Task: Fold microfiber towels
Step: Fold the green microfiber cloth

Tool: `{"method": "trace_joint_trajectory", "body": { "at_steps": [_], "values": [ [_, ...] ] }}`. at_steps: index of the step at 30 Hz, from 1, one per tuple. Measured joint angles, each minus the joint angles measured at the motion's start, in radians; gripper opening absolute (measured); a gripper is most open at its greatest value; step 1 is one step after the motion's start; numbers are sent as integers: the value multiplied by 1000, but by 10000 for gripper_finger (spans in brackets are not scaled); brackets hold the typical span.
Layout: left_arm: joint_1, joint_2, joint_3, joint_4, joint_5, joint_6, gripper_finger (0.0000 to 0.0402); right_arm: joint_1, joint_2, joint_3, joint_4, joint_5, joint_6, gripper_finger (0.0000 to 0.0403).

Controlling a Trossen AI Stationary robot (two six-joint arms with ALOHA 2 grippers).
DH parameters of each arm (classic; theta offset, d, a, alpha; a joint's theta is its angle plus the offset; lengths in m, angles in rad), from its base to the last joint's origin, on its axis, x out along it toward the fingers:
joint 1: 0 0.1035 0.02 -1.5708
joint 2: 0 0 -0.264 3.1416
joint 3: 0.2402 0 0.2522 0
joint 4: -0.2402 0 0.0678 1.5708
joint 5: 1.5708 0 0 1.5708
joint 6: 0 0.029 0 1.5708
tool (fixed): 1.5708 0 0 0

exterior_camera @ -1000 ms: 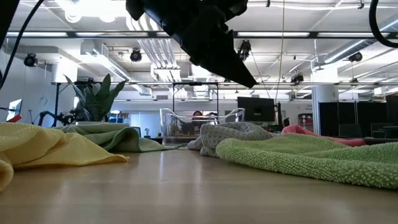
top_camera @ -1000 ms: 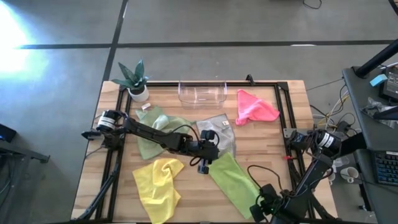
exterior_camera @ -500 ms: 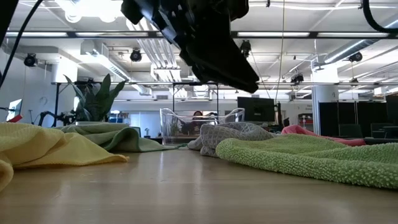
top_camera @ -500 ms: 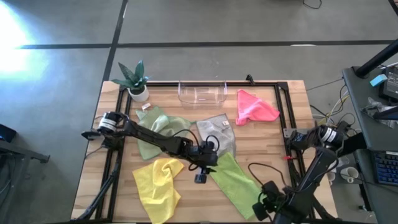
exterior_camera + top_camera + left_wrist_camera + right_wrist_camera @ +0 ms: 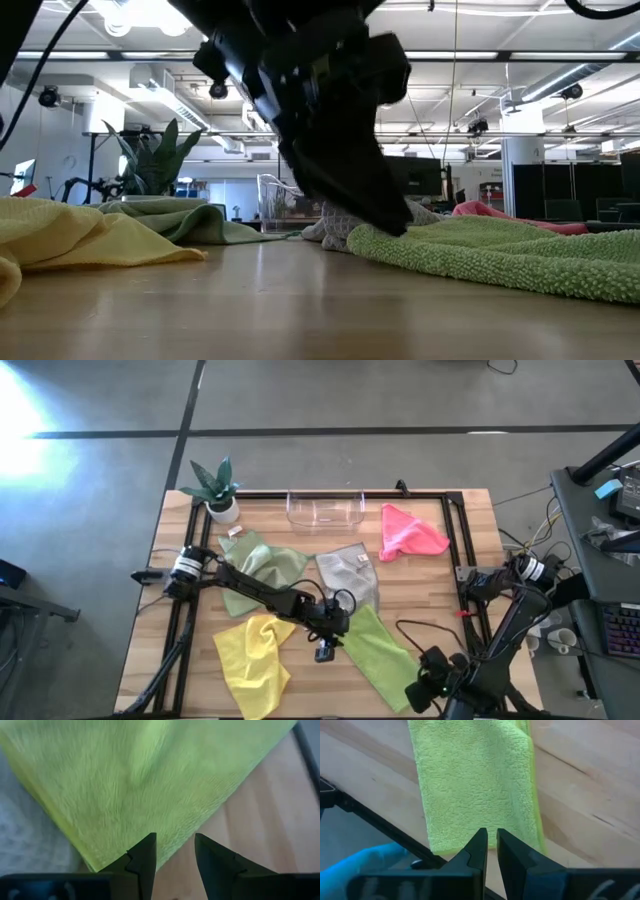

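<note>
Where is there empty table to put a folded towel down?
Bare wood shows by the table's right edge, below the pink towel and right of the lime green towel. A smaller patch lies left of the yellow towel. The middle is crowded: grey towel, sage green towel and the left hand.

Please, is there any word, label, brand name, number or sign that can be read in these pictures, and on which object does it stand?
None can be read.
The grey towel carries a small white tag, too small to read.
The pale sage green towel has a small white tag at its corner near the potted plant, also unreadable.
The screens in the room behind the table in the low view show no legible text.
</note>
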Motion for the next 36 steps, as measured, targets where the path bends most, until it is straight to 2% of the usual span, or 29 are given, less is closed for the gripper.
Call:
{"method": "trace_joint_trajectory", "body": {
  "at_steps": [6, 11, 17, 22, 29, 32, 36],
  "values": [
    [0, 13, -1, -49, -63, -3, 113, 0, 2, 0, 2, 0, 3, 34],
    [7, 6, 2, -150, -93, 18, 82, 0, 3, 0, 1, 0, 4, 34],
    [21, -7, 4, -295, -140, 194, 44, 0, 3, 0, 1, 0, 4, 34],
    [45, -24, 5, -437, -161, 340, 30, 0, 3, 0, 1, 0, 4, 34],
    [67, -49, 0, -583, -308, 489, 29, 0, 3, 0, 0, 0, 6, 34],
    [74, -72, -1, -604, -300, 497, 29, 0, 4, 0, 2, 0, 7, 34],
    [72, -132, 0, -639, -223, 461, 29, -16, 4, 0, 0, 4, 5, 34]
  ]
}}
